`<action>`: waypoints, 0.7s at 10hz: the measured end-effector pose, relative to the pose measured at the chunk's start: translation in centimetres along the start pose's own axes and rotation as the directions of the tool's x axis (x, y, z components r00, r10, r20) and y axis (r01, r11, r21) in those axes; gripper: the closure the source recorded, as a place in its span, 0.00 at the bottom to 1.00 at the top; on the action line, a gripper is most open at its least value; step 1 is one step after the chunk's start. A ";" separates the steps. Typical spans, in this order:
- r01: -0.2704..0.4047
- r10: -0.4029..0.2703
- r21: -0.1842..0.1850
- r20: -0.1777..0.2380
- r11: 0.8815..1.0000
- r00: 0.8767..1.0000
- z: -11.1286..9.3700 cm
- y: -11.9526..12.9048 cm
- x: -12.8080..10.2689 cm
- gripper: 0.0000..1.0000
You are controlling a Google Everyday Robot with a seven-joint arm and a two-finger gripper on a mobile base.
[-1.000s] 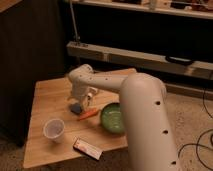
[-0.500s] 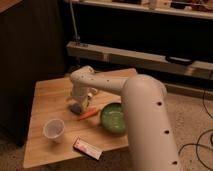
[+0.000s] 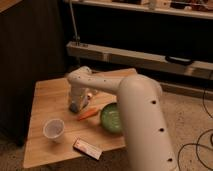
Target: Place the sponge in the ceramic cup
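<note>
Over the table's middle: gripper (image 3: 76, 104) hangs from the white arm (image 3: 107, 82), pointing down, low at the table (image 3: 45, 95) surface.
Gripper state: cannot tell whether it is open or closed; its tip merges with the dark pad beneath it.
Sponge: sponge (image 3: 75, 107) right at the gripper's tip, a dark bluish pad; resting on the wood or lifted off it, cannot tell.
Ceramic cup: ceramic cup (image 3: 53, 129) left of the gripper and nearer the camera, upright, mouth up, apart from all else.
Carrot: carrot (image 3: 88, 114) just right of the gripper, lying slantwise, 1 end just in front of the sponge, the other close to the bowl.
Green bowl: green bowl (image 3: 111, 119) right of the gripper, partly hidden by the arm's thick segment, near the table's right edge.
Box: red-and-white box (image 3: 87, 148) nearer the camera than the gripper, flat, close to the table's front edge.
Open room: bare wood left of the gripper out to the left edge, and a bare strip between gripper and cup.
Edges: cup stands well in from the left and front edges.
</note>
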 end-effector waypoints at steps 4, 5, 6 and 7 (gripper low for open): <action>-0.015 0.011 -0.065 -0.070 0.998 0.997 0.5 -0.4 -0.8 0.90; -0.012 0.007 -0.066 -0.070 0.998 0.998 0.5 -0.5 -0.9 0.90; -0.012 0.008 -0.063 -0.067 0.998 0.998 0.4 -0.5 -1.0 0.90; -0.023 0.021 -0.041 -0.049 0.999 0.999 0.0 -0.1 -1.2 0.90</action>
